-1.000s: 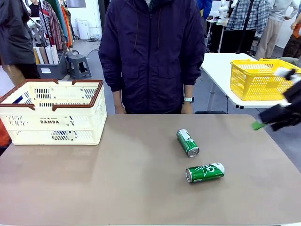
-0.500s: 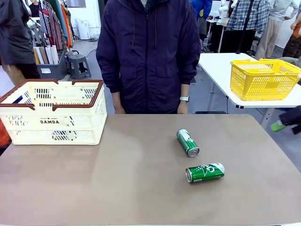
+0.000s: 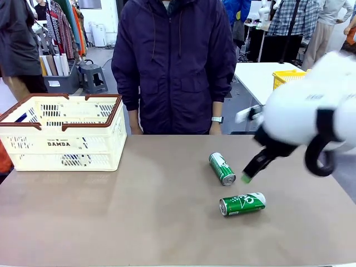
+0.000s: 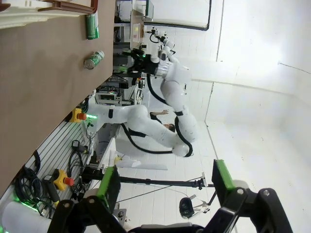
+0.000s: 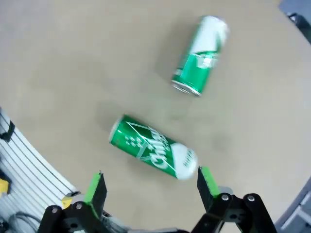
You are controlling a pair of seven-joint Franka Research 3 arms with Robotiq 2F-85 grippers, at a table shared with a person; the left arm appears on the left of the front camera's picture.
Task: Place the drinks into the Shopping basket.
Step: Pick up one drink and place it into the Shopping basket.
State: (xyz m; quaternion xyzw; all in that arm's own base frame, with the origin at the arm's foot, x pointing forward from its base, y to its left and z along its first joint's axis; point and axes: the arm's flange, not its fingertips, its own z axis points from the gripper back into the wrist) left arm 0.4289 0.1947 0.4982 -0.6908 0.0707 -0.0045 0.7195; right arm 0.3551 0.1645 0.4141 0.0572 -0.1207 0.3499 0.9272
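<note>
Over table's (image 3: 139,211) 4 o'clock side, right gripper (image 5: 151,184) hovers, fingers spread wide, empty — likely lining up to straddle near green can (image 5: 153,153). Second green can (image 3: 222,168) at its 11 o'clock. Shopping basket (image 3: 94,139) far off at 9 o'clock. Left gripper (image 4: 165,178) off-table, fingers apart, empty.

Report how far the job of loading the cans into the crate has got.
Done: nothing I can confirm, since the inside of the crate is mostly hidden.
In hand: the right tool, open and empty, hovers over the near can. The left tool is open and empty too.
Left: the near can and the far can both lie on their sides on the table, away from the crate.
</note>
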